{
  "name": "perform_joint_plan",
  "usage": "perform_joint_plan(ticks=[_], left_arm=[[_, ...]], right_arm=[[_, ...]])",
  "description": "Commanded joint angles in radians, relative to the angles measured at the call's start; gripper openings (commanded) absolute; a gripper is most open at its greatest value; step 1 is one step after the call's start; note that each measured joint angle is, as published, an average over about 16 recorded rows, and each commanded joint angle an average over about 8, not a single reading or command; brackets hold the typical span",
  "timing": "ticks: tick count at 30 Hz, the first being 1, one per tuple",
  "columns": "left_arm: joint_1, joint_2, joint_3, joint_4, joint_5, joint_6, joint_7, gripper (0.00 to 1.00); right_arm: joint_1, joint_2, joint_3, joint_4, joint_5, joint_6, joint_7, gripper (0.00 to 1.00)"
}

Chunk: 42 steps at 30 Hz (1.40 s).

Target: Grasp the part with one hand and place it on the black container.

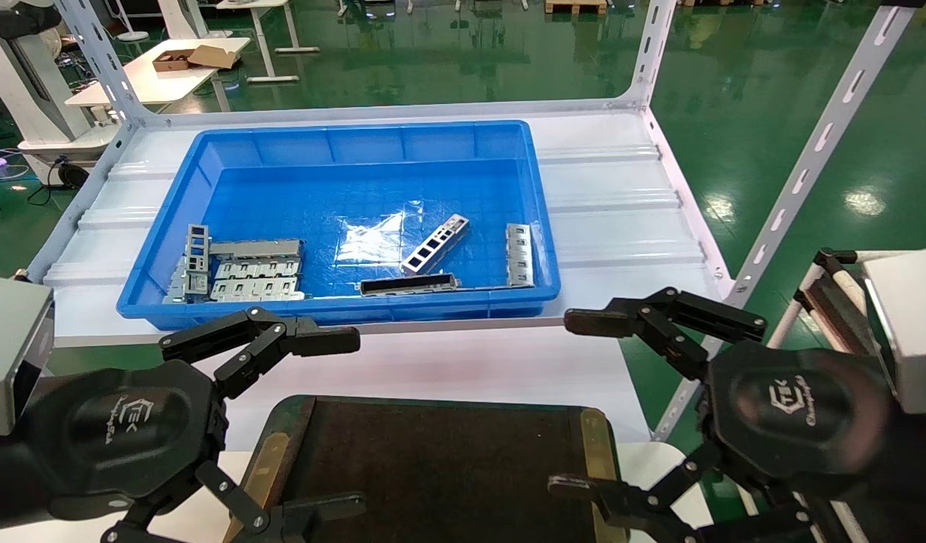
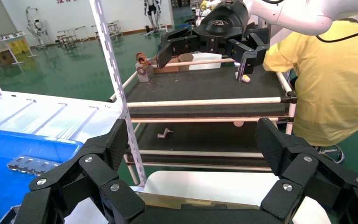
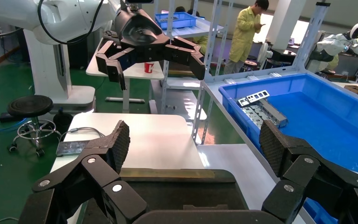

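Part-picking has not begun: both claws hang empty over the near edge of the work, and nothing lies on the black container [image 1: 440, 467] yet.

Going left to right, the left gripper [image 1: 312, 422] hovers beside the tray's left brass edge, fingers spread wide and holding nothing. In the blue bin [image 1: 169, 226] beyond it, a stack of tabbed strips [image 1: 244, 271] sits in the near-left corner. Toward the middle lies the longer dark hollow bar [image 1: 409, 284], against the near wall. Just behind it, tilted on the bin floor, is the part [image 1: 435, 243], the slim silver strip with its row of rectangular cutouts. Another silver strip [image 1: 519, 255] lies by the right wall. The right gripper [image 1: 584, 403], also splayed open and empty, hangs past the tray's right edge.

The part looks a little closer to the left claw, so that arm seems the better choice. It should come down from above and close across the strip's narrow width, staying clear of the dark bar. Thin metal flat on plastic may slide, so a slow, centred closure is wise.
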Motion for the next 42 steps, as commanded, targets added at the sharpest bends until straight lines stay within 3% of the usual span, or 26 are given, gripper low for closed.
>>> perform_joint_plan(ticks=[1,17,26,33,42], left_arm=[[0.0,0.0,0.0,0.0,0.0,0.0,0.0,1.0],[-0.001,0.001,0.002,0.001,0.009,-0.01,-0.001,1.0],[-0.037,0.044,0.035,-0.013,0.129,-0.169,-0.05,1.0],[-0.115,0.13,0.099,0.027,0.276,-0.314,-0.122,1.0],[-0.271,0.322,0.206,0.257,0.485,-0.458,-0.143,1.0]], right_arm=[[0.0,0.0,0.0,0.0,0.0,0.0,0.0,1.0],[0.0,0.0,0.0,0.0,0.0,0.0,0.0,1.0],[0.0,0.0,0.0,0.0,0.0,0.0,0.0,1.0],[0.0,0.0,0.0,0.0,0.0,0.0,0.0,1.0],[0.0,0.0,0.0,0.0,0.0,0.0,0.0,1.0]])
